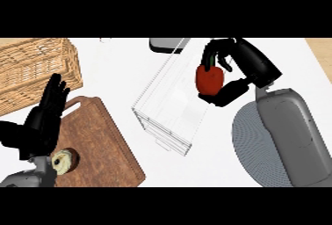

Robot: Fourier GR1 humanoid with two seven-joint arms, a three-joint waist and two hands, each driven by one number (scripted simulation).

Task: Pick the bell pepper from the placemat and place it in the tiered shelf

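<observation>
No writing, brand or label can be read anywhere on the counter; the surface itself is seen as plain white [117,57], with a strip of pale wood showing at the far right corner.

The bell pepper [209,80] is held up off the surface — red and glossy, with a green stem at its top; it is pinched by the right hand [228,72], black fingers curled over the stem end and the thumb tucked under its lower side. It is carried just at the right edge of the tiered shelf [170,103], a clear, glassy frame lying across the middle of the counter; the pepper is not yet set inside it.

Below the right forearm the grey round placemat [250,140] is seen, partly covered by the arm.

At the left, the left hand [40,118] is held open with fingers straight and pointing up, resting over the wooden cutting board [97,140]; a small pale ring-shaped item [63,161] is lying on the board by the wrist. A wicker basket [32,66] is set at the upper left; a grey object [167,44] is cut off by the top edge.
</observation>
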